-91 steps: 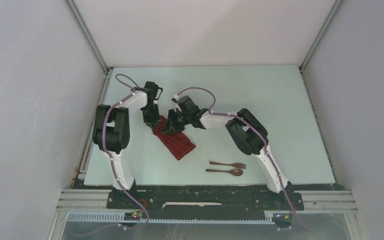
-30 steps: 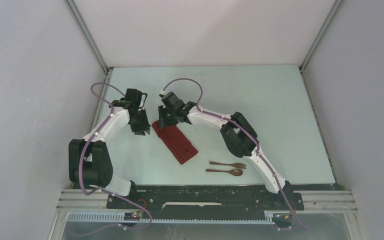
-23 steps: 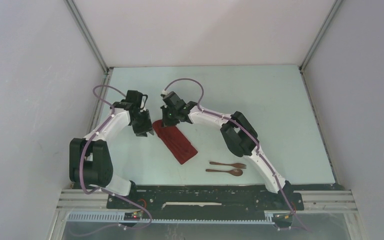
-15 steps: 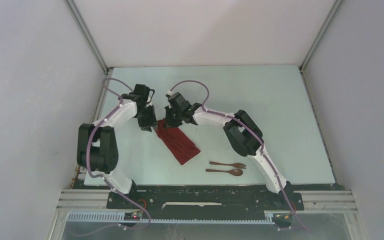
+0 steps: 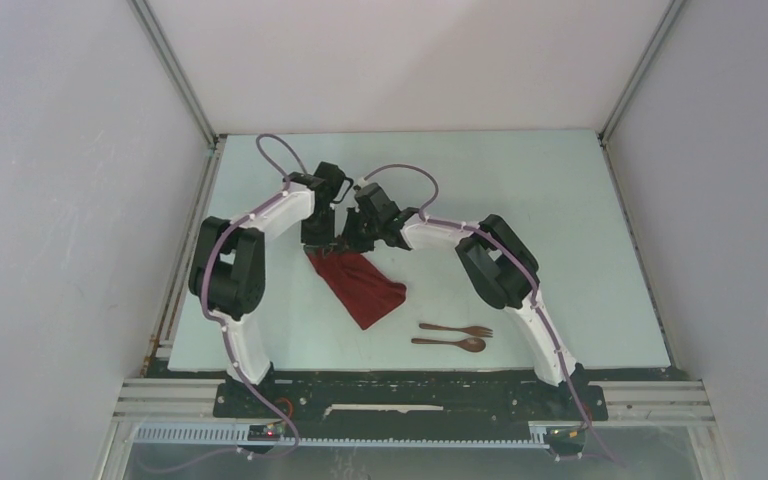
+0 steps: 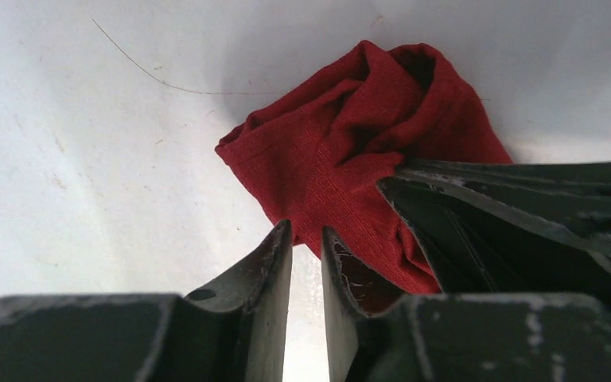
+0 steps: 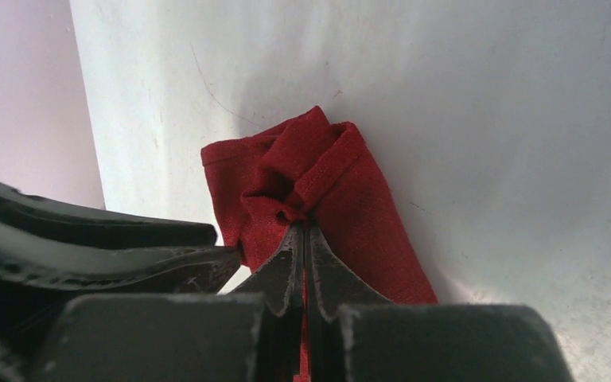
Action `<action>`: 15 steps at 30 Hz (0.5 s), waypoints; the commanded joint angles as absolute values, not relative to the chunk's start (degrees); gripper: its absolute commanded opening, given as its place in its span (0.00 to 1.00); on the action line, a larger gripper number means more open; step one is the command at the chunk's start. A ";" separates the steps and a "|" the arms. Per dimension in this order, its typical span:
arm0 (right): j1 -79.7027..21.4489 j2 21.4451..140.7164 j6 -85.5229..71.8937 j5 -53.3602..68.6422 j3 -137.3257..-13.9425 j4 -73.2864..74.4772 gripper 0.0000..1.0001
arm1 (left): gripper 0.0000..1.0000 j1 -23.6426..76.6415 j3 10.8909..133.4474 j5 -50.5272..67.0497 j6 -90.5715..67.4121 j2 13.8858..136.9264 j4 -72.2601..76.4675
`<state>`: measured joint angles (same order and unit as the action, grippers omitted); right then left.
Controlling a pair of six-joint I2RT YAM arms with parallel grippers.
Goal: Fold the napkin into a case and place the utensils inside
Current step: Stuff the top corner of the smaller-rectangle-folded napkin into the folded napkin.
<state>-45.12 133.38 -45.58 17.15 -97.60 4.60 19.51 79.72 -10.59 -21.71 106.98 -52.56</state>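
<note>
The dark red napkin [image 5: 360, 285] lies as a folded strip slanting from the far left to the near right, with its far end bunched up. My right gripper [image 5: 352, 240] is shut on that bunched far end; in the right wrist view [image 7: 303, 227] cloth [image 7: 366, 215] shows between the closed fingers. My left gripper [image 5: 320, 240] is right beside it on the left. Its jaws [image 6: 306, 231] stand a narrow gap apart, with bare table showing between them, at the napkin's edge [image 6: 342, 151]. The brown fork [image 5: 457, 329] and spoon [image 5: 450, 343] lie side by side near the front.
The pale table [image 5: 540, 200] has grey walls on three sides and a metal rail along its left edge [image 5: 192, 230]. The two arms' elbows rise above the table on either side of the napkin. The right gripper's dark fingers [image 6: 525, 199] fill the right of the left wrist view.
My left arm swung out to the left, away from the napkin, and has come back to its far end. My right gripper took hold and drew the far end slightly right; the cloth fanned out.
</note>
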 commanded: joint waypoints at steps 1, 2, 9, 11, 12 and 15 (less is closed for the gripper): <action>-44.95 128.67 -47.55 17.65 -97.60 1.55 0.00 | 0.26 20.52 82.26 -15.54 -20.08 109.09 -54.95; -44.92 128.81 -47.55 17.69 -97.64 1.51 0.00 | 0.26 20.81 82.59 -16.42 -20.00 109.34 -55.14; -45.09 128.96 -47.81 18.02 -97.45 1.21 0.00 | 0.29 22.91 85.25 -21.80 -19.29 112.61 -56.94; -45.09 128.94 -47.82 17.93 -97.47 1.23 0.00 | 0.30 23.16 85.49 -22.58 -19.49 112.88 -56.78; -45.11 128.94 -47.73 17.89 -97.47 1.23 0.00 | 0.31 23.24 85.68 -22.94 -19.49 113.10 -56.78; -45.15 129.09 -47.81 17.92 -97.47 1.19 0.00 | 0.31 23.29 86.58 -23.19 -19.38 113.99 -56.94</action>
<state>-45.04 133.38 -46.92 18.11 -97.51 3.07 22.87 83.53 -20.12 -20.38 113.12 -56.25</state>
